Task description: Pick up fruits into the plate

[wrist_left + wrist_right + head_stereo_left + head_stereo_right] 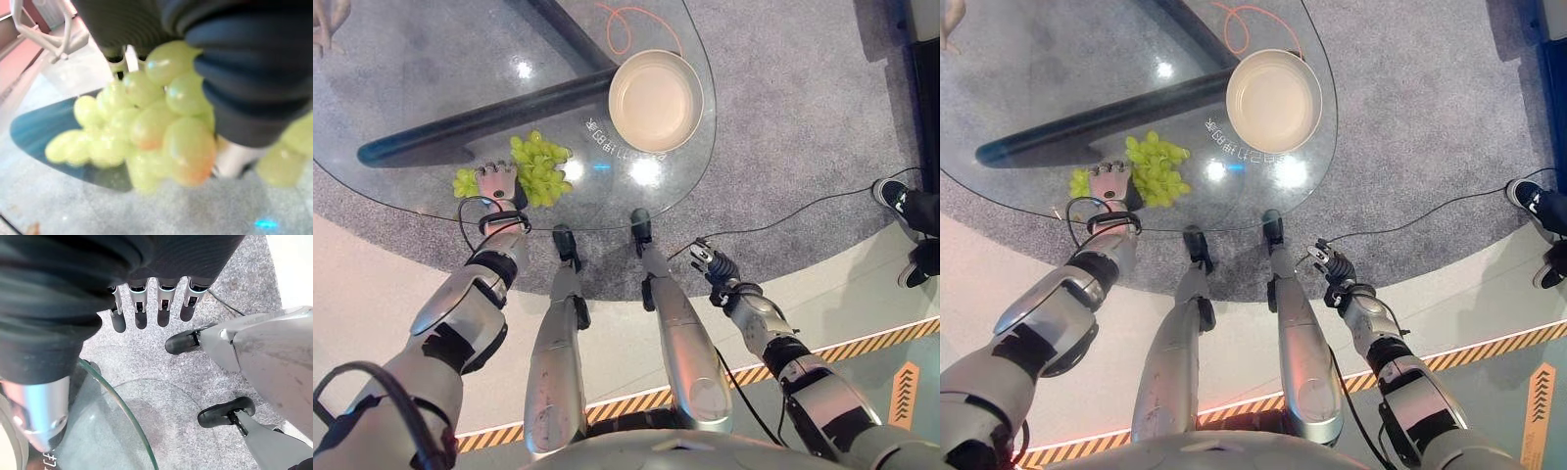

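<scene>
One bunch of green grapes (540, 168) is sitting on the glass table (411, 88), and your left hand (496, 182) is lying right in it, fingers stretched nearly flat. The big cluster is lying at 3 o'clock of those fingers, touching them, and a smaller clump (465, 182) is peeking out at 9 o'clock. You cannot tell whether the thumb is closing on anything. Up close, the grapes are looking pale yellow-green, round and glossy, a few blushing orange. Off at 1 o'clock from the bunch, well apart, the cream plate (656, 100) is sitting with nothing in it. Your right hand (149, 308) is hanging below the table's edge, fingers straight and loose, holding nothing.
</scene>
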